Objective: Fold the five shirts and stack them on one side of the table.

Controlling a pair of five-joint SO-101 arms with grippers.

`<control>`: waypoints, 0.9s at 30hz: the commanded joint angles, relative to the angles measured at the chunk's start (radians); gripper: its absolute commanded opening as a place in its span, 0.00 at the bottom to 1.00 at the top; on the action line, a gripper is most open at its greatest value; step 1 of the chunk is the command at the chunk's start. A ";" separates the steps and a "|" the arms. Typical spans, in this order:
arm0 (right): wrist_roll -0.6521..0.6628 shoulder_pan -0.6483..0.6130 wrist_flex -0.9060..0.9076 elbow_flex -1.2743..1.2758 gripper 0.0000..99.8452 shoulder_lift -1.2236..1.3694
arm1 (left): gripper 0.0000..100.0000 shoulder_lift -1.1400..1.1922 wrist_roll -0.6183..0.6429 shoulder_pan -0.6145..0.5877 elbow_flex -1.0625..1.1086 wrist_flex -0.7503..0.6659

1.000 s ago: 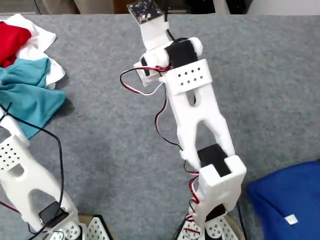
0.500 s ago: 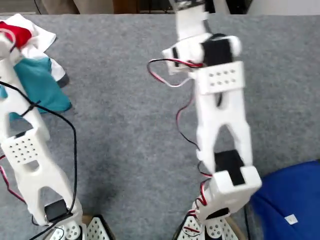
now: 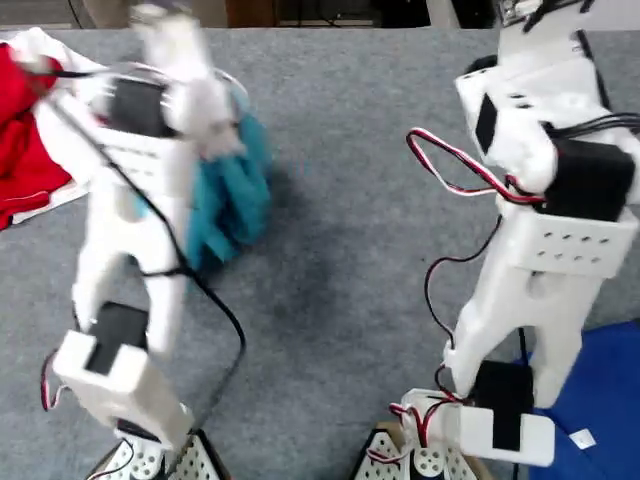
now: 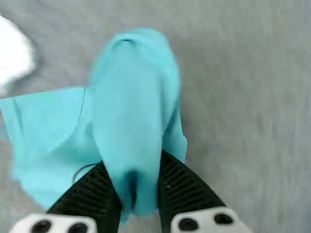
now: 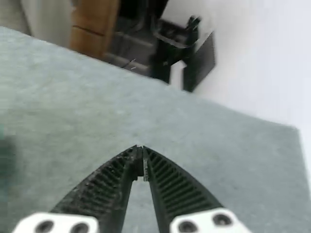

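A teal shirt (image 4: 131, 97) hangs bunched from my left gripper (image 4: 133, 194), which is shut on a fold of it. In the high view the teal shirt (image 3: 232, 190) dangles beside the left arm (image 3: 150, 170), over the grey table (image 3: 340, 260) left of centre. A red shirt (image 3: 25, 150) lies on a white shirt (image 3: 70, 190) at the far left edge. A blue shirt (image 3: 600, 400) lies at the near right corner. My right gripper (image 5: 141, 151) is shut on nothing, held above the table's far right, and the right arm (image 3: 560, 200) stands tall there.
A corner of the white shirt (image 4: 14, 58) shows beside the teal one. Dark furniture (image 5: 184, 43) and a pale wall stand beyond the table's far edge. Red and black cables (image 3: 450, 170) loop off the right arm.
The left arm has swung from the pile at the far left toward the middle, dragging the teal shirt with it. The right arm has swung from the centre to the right.
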 commanded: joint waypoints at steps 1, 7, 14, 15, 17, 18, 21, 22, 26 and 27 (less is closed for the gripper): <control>0.029 0.074 -0.057 -0.042 0.01 -0.048 | 0.02 -0.081 -0.005 0.152 0.166 0.009; -0.063 0.194 -0.126 -0.041 0.01 -0.047 | 0.02 -0.081 -0.003 0.333 0.267 0.008; -0.132 0.265 -0.158 0.015 0.01 0.001 | 0.18 -0.081 0.005 0.440 0.304 0.008; -0.132 0.265 -0.158 0.021 0.01 0.013 | 0.23 -0.082 0.037 0.427 0.308 0.008; -0.133 0.265 -0.157 0.028 0.01 0.036 | 0.31 -0.088 0.127 0.388 0.311 0.008; -0.133 0.265 -0.155 0.028 0.01 0.048 | 0.34 -0.090 0.155 0.362 0.305 0.008; -0.133 0.265 -0.150 0.030 0.01 0.087 | 0.35 -0.091 0.120 0.284 0.298 0.008; -0.133 0.265 -0.150 0.030 0.01 0.101 | 0.34 -0.091 0.103 0.255 0.301 0.008; -0.133 0.255 -0.149 0.030 0.01 0.173 | 0.32 -0.091 0.046 0.107 0.301 0.009; -0.133 0.248 -0.149 0.030 0.01 0.194 | 0.32 -0.084 0.037 0.066 0.301 0.009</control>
